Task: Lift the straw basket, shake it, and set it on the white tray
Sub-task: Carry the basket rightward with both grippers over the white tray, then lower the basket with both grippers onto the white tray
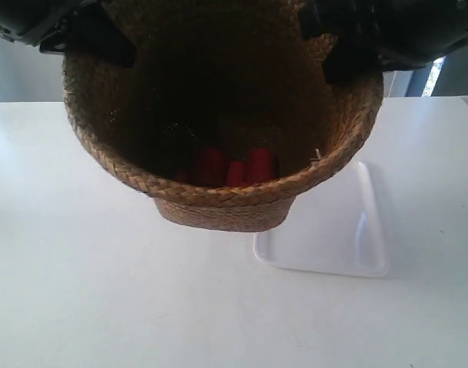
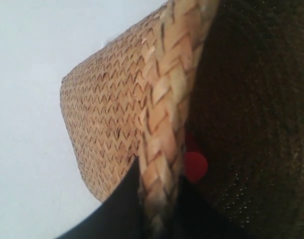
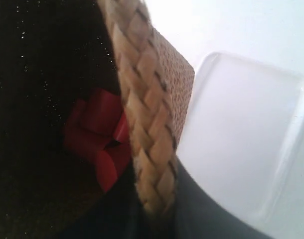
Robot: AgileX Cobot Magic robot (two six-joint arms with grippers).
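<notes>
The left gripper (image 2: 159, 211) is closed on the straw basket (image 1: 219, 211). One dark finger sits outside the wall and one inside, with the braided rim pinched between them. The right gripper (image 3: 154, 209) pinches the opposite side of the rim the same way. Between them the basket hangs raised and tipped, its dark mouth open to the exterior camera — tight herringbone weave, flared plaited rim, narrower base. Red blocky pieces (image 1: 234, 167) lie inside the basket. Below the basket, partly hidden behind it, the white tray (image 1: 337, 238) lies flat on the white table (image 1: 103, 307) — glossy, with rounded corners.
</notes>
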